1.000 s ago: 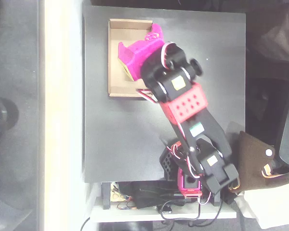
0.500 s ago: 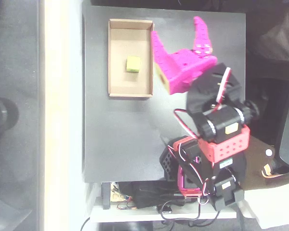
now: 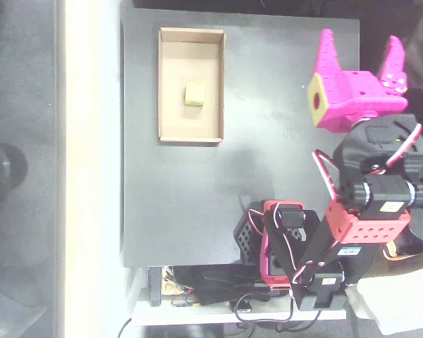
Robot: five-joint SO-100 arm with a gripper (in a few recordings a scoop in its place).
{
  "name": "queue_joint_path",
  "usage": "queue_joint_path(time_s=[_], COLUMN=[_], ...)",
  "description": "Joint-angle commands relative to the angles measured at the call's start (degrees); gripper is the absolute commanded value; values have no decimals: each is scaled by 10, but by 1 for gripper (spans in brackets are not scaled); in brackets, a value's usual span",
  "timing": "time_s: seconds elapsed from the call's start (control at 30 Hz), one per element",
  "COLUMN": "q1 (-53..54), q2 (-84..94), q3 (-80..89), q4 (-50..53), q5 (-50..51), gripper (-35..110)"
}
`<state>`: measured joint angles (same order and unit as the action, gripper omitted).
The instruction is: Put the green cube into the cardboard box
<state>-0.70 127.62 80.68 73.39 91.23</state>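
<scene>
The green cube [image 3: 194, 94] lies on the floor of the cardboard box [image 3: 170, 128], near its middle, at the table's upper left in the overhead view. My magenta gripper [image 3: 361, 48] is far off to the right, near the table's right edge, with its two fingers pointing up the picture. They stand apart with nothing between them. A yellow square patch shows on the gripper's left face.
The black table [image 3: 197, 204] stretches between box and arm. The arm's base and cables [image 3: 275, 246] sit at the table's lower edge. A pale strip [image 3: 92, 169] runs along the table's left side. A brown object [image 3: 374, 239] lies at the lower right.
The gripper was over the box a second ago and has swung away to the right, leaving the cube lying in the box. The arm has also risen.
</scene>
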Motion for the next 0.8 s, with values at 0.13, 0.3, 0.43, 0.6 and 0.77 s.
queue_joint_path(time_s=[0.13, 0.3, 0.43, 0.6, 0.77], q1=[7, 7, 7, 7, 7], q2=[12, 17, 40, 86, 141], q3=[2, 47, 115, 206, 284], q4=[5, 2, -1, -1, -2], q5=[65, 62, 62, 62, 62], gripper=[27, 16, 11, 7, 6])
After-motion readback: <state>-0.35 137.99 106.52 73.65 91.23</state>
